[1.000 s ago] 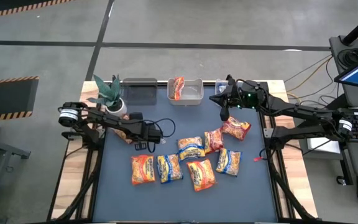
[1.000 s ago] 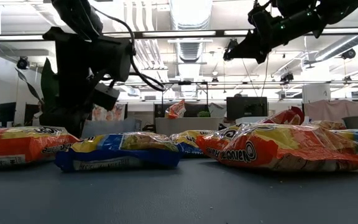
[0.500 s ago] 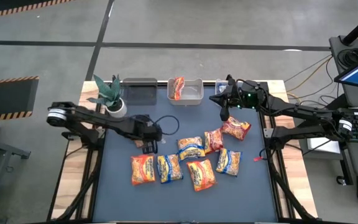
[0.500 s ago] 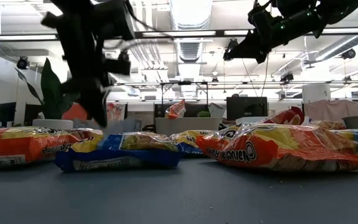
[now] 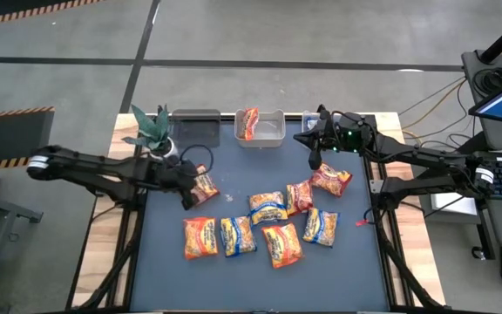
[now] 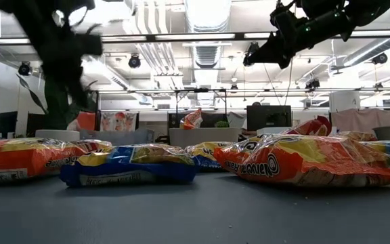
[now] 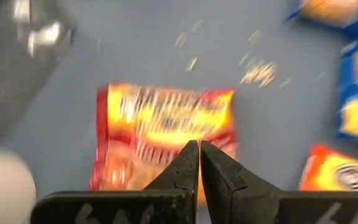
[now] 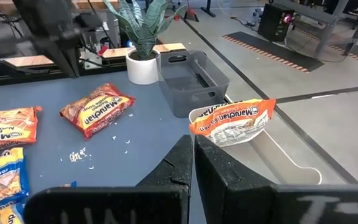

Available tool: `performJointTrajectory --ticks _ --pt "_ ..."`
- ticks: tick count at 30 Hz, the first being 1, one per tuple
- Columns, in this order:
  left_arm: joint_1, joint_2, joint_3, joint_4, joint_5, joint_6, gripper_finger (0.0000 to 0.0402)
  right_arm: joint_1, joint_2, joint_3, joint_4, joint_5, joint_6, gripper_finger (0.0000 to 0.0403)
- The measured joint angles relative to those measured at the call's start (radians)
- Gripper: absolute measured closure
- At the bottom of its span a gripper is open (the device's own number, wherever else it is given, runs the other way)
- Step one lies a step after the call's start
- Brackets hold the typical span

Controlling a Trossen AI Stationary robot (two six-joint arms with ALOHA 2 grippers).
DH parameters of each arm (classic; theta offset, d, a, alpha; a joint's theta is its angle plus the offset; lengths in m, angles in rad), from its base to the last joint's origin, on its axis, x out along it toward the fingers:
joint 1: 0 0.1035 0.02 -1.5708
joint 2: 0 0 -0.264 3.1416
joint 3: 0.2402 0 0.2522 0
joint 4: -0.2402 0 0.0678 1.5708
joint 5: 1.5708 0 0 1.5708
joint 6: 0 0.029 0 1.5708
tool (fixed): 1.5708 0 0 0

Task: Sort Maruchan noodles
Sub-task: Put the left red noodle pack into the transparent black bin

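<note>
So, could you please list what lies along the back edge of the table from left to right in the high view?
Potted plant → dark grey bin → clear bin holding one orange noodle packet → right claw, shut and empty.

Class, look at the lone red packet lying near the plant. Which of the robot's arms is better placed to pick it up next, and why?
The left. Its left claw hovers right beside the red Maruchan packet, which fills its wrist view. The right claw waits across the table near the clear bin, much farther from that packet.
</note>
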Motion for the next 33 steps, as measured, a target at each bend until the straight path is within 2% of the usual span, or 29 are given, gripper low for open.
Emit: performJointTrajectory --ticks 5,10,14,16,19,21,24,26,30,33 --pt "0.0 -0.007 -0.135 0.072 0.0 -0.097 0.0401 0.0 0.0 0.0 0.002 0.0 0.0 0.0394" --pt "0.001 0.055 -0.182 0.169 -0.009 -0.098 0.0401 0.0 0.0 0.0 0.002 0.0 0.009 0.0394" --pt "0.001 0.135 -0.192 0.284 -0.025 -0.056 0.0401 0.0 0.0 0.0 0.003 0.001 0.01 0.0394" --pt "0.001 0.181 -0.199 0.403 -0.048 -0.023 0.0401 0.0 0.0 0.0 0.005 0.002 0.011 0.0394" --pt "0.001 0.245 -0.192 0.588 -0.041 0.069 0.0401 0.0 0.0 0.0 0.01 0.002 0.012 0.0394" --pt "0.001 0.276 -0.161 0.644 -0.025 0.139 0.0401 0.0 0.0 0.0 0.01 0.003 0.022 0.0394" --pt "0.001 0.29 -0.094 0.615 -0.001 0.25 0.0401 0.0 0.0 0.0 0.01 0.004 0.026 0.0394" --pt "0.001 0.287 -0.052 0.52 0.0 0.296 0.0401 0.0 0.0 0.0 0.01 0.004 0.035 0.0394" --pt "0.001 0.252 0.009 0.328 0.023 0.352 0.0401 0.0 0.0 0.0 0.01 0.004 0.047 0.0394" --pt "0.001 0.206 0.007 0.268 0.071 0.368 0.0402 0.0 0.0 0.0 0.01 0.004 0.06 0.0394"
